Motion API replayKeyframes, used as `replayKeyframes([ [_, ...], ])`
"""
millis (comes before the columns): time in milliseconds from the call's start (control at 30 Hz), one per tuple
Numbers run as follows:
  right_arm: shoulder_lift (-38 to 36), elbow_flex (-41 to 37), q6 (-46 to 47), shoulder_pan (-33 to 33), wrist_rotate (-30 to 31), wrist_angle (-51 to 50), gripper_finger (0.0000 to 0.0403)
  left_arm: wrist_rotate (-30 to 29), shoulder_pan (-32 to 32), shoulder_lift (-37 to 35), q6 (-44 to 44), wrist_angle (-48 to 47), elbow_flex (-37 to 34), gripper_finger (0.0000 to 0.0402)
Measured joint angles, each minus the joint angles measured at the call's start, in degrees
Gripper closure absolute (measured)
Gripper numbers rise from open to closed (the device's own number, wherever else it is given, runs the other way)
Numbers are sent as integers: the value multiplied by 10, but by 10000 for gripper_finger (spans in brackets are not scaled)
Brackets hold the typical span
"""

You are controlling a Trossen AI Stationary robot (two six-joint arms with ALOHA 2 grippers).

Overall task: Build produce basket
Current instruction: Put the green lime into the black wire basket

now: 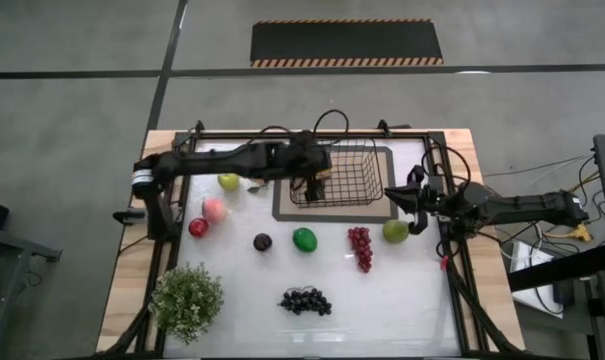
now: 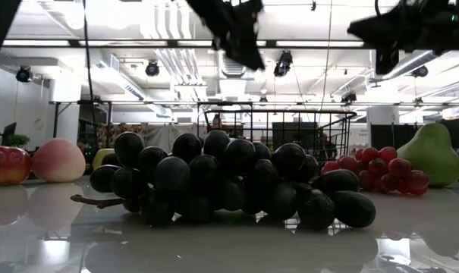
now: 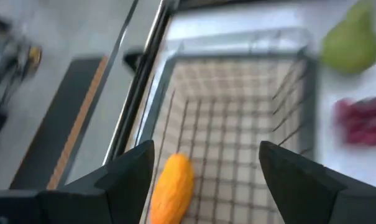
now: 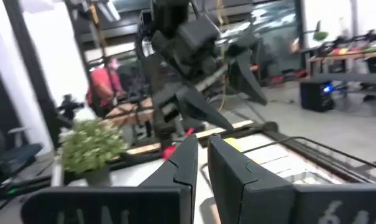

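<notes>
The black wire basket (image 1: 354,172) stands on a grey-edged tan mat at the table's far middle. My left gripper (image 1: 317,183) hovers over the basket's left part, open; in the left wrist view (image 3: 203,168) an orange mango (image 3: 171,188) lies on the basket's mesh floor (image 3: 237,149) between and below the fingers. My right gripper (image 1: 414,208) is shut and empty (image 4: 203,149) at the table's right, just beyond a green pear (image 1: 395,231). The other fruits rest on the white tabletop.
On the table lie a green apple (image 1: 229,181), a peach (image 1: 214,209), a red apple (image 1: 198,227), a plum (image 1: 263,241), a green fruit (image 1: 304,239), red grapes (image 1: 360,247) and dark grapes (image 1: 305,300). A potted plant (image 1: 187,300) stands at the near left.
</notes>
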Motion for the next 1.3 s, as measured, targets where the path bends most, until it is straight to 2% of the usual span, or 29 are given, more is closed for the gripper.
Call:
replayKeyframes([
  [133, 15, 58, 7, 28, -2, -79, 374, 6, -46, -46, 37, 75, -54, 130],
  [400, 77, 174, 32, 108, -3, -216, 374, 64, -103, -158, 59, 277, -245, 130],
  [667, 169, 248, 116, 183, -2, -260, 374, 75, -111, -242, 62, 532, -444, 130],
  [833, 235, 272, 195, 215, 23, -266, 374, 75, -109, -277, 107, 650, -527, 130],
  [1033, 325, 305, 267, 236, 73, -291, 374, 75, -109, -341, 152, 674, -569, 130],
  [1300, 442, 361, 250, 237, 136, -292, 375, 75, -109, -427, 174, 674, -621, 130],
])
